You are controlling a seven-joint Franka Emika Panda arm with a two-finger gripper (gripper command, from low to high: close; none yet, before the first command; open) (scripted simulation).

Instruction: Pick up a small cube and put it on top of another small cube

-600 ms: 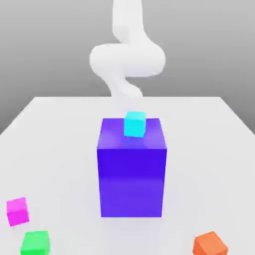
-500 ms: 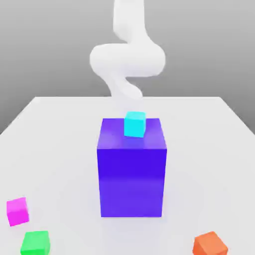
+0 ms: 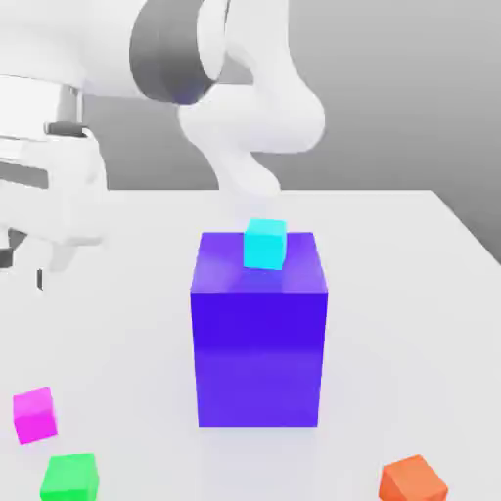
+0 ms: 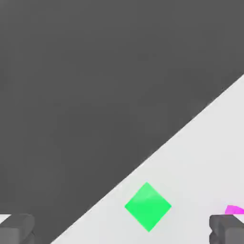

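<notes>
The gripper (image 4: 122, 229) has its fingers wide apart, holding nothing. The green cube (image 4: 148, 207) lies on the white table (image 4: 190, 167).

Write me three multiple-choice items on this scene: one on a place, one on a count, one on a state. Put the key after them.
1. Where is the cyan cube?
A) At the foot of the large blue block
B) On top of the large blue block
C) Inside the claw

2. How many small cubes does the exterior view show?
A) Two
B) Three
C) Four

3. What state is the claw in?
A) Open and empty
B) Shut on nothing
C) Shut on a cube

Key:
1: B, it rests on the block's upper face.
2: C, cyan, magenta, green and orange.
3: A, its fingers stand wide apart, gripping nothing.
</notes>
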